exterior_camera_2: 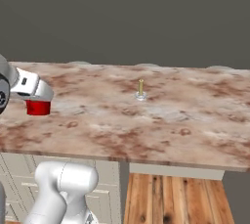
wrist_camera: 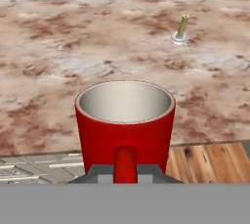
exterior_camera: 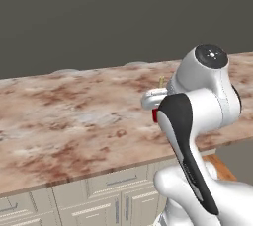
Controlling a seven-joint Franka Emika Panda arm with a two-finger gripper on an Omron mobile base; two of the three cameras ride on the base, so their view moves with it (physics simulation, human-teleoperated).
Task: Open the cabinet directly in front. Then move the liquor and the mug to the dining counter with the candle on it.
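Above the marbled reddish-brown and cream desk [exterior_camera_2: 195, 120], my end effector [wrist_camera: 125, 171] is clamped on the handle of the red mug [wrist_camera: 125, 125]. I carry the mug upright, its open mouth facing up and its pale grey inside showing bare, which I judge is the way to hold it so it can go down flat on its base. In the hand view the mug hangs over the near edge of the desk, with cream cabinet fronts [exterior_camera: 99, 203] and a strip of wooden floor [exterior_camera_2: 171, 198] visible below it.

The candle [exterior_camera_2: 141, 87] is my landmark. It stands upright in its small round holder on the desk, a thin tan-yellow stick. From the right base view, the mug [exterior_camera_2: 38, 106] is well apart from the candle, off to its left and nearer the front edge of the desk. From the left base view, only a sliver of red mug [exterior_camera: 155, 116] peeks out beside my white arm [exterior_camera: 197, 121], just below the tip of the candle [exterior_camera: 161, 80].

I judge the candle marks this desk as the right one, so the mug belongs here. The mug is held well above the desk top. The liquor bottle is not to be seen on the desk around the candle.

No brand, label or writing can be read on the mug, the candle or the desk.
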